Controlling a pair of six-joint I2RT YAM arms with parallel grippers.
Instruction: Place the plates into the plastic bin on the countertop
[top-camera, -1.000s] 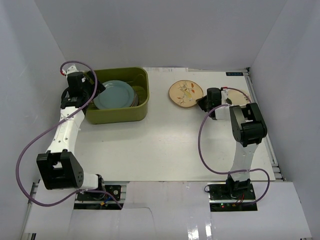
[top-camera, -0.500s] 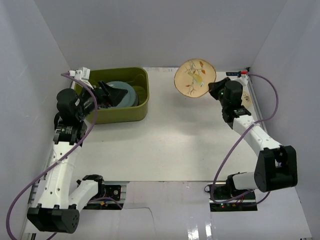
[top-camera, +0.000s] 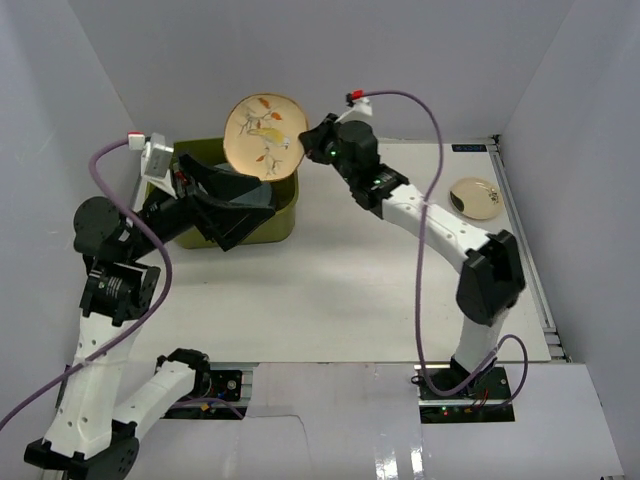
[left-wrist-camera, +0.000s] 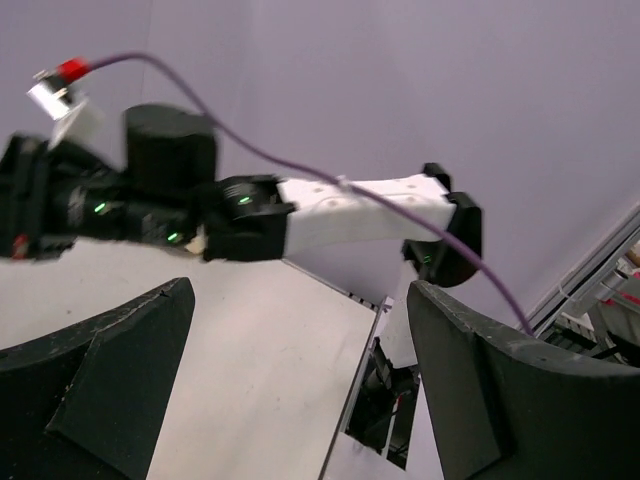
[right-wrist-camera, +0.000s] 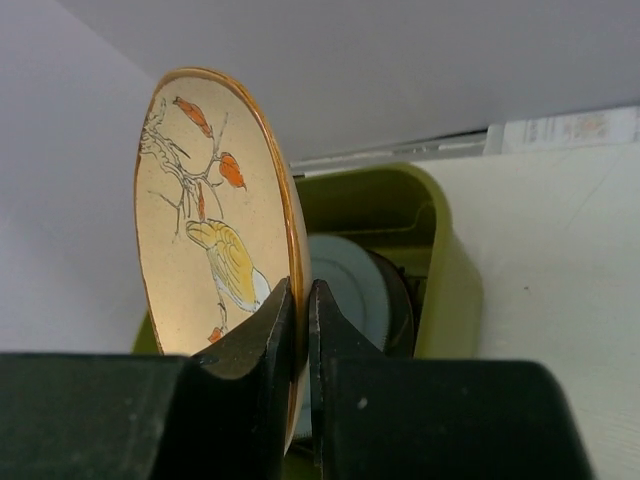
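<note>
Edgewise, right pincer (right-wrist-camera: 300, 300) grips round tan plate (right-wrist-camera: 205, 225).

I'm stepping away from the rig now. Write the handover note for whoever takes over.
Left gripper: open, empty, over the plastic bin.
Right gripper: shut on the rim of the tan floral plate, held on edge above the bin.
Done: plates are stacked in the bin, pale blue plate on top; count hidden.
To do: lower the tan plate in, then fetch the cream plate from the countertop, far right.
</note>
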